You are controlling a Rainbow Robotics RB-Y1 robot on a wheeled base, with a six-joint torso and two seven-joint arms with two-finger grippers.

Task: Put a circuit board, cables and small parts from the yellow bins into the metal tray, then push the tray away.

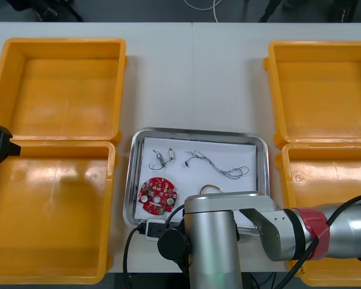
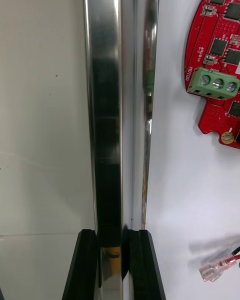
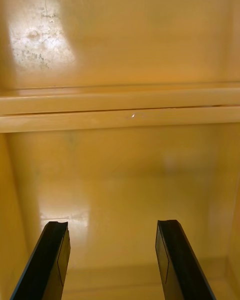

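Bulk of the right arm hides the near edge of the shiny, white-lined metal tray (image 1: 198, 132) from above; the right gripper (image 2: 114, 235) has its black fingers pinched on that rim. Inside lie a round red circuit board (image 1: 156, 195), thin twisted cables (image 1: 219, 167) and a half-covered red and yellow cable (image 1: 210, 190); the left gripper (image 3: 112, 225) hangs spread wide, holding nothing, over the left yellow bins (image 1: 48, 211).
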